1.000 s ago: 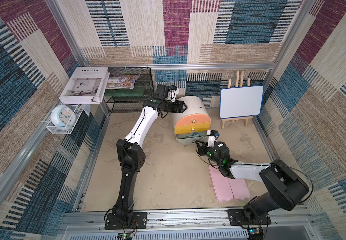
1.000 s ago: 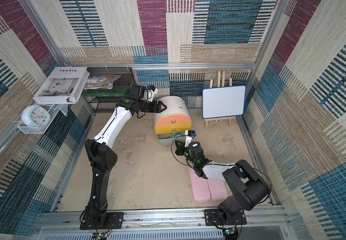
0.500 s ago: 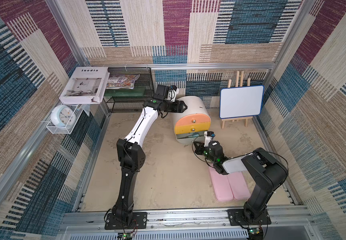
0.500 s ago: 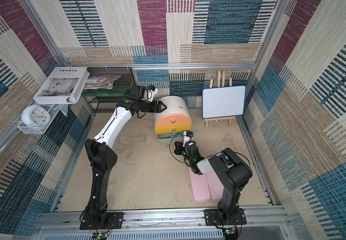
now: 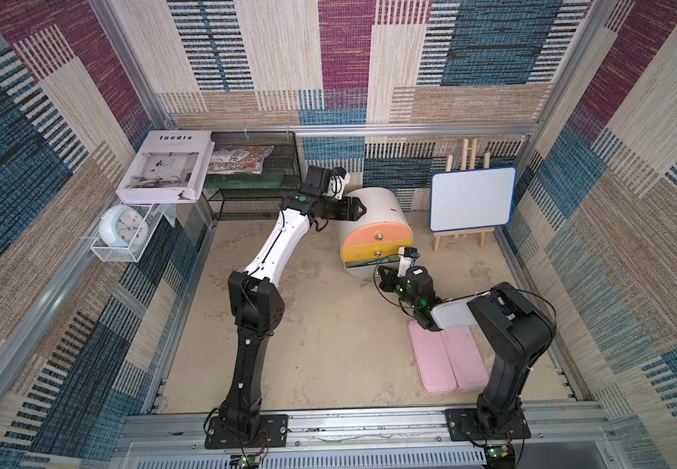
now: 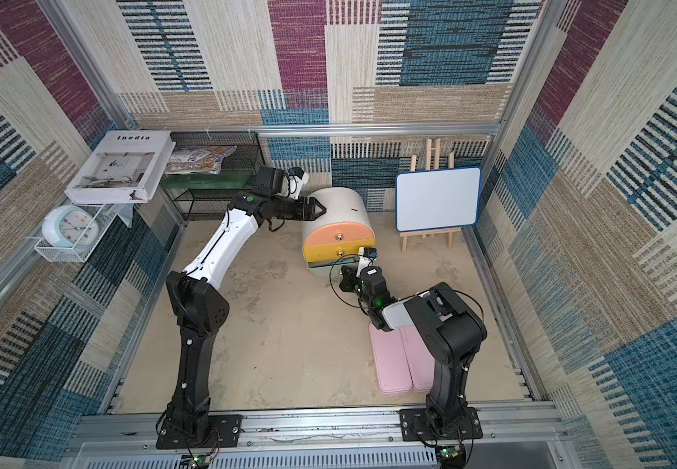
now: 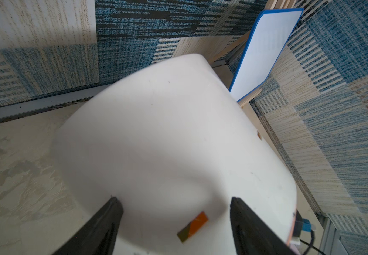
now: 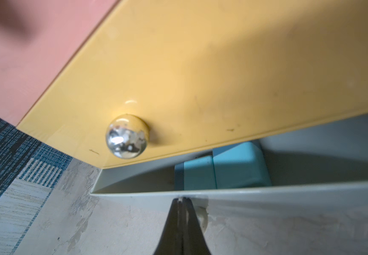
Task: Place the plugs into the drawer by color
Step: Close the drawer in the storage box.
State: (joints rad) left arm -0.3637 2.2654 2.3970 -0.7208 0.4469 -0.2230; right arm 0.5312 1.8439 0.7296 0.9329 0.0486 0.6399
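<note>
The cabinet (image 5: 377,209) (image 6: 341,205) is a white drum standing on the sandy floor toward the back wall, beside a whiteboard (image 5: 473,199) on a small easel. Its face is split into three stacked fronts: peach (image 5: 377,236) on top, yellow (image 8: 200,77) in the middle with a shiny round knob (image 8: 125,136), and grey at the bottom. The peach and yellow fronts sit flush. The grey drawer (image 8: 267,191) is pulled partway out, so its pale tray shows below the yellow front. Inside it the right wrist view shows blue plugs (image 8: 238,167), at least two, boxy and set side by side, touching; their prongs are hidden.

The right gripper (image 8: 182,198) (image 5: 383,279) reaches low in front of the cabinet, its fingers pressed together and holding nothing. Its tips meet the top edge of the grey drawer's front; whether they press on it I cannot tell.

The left gripper (image 7: 174,198) (image 6: 320,210) is about half open at the drum's rear upper side, both fingers on the same side of the curved white shell. It grips nothing, and contact with the shell is unclear.

Two flat pink cases (image 5: 446,359) lie on the floor under the right arm.
</note>
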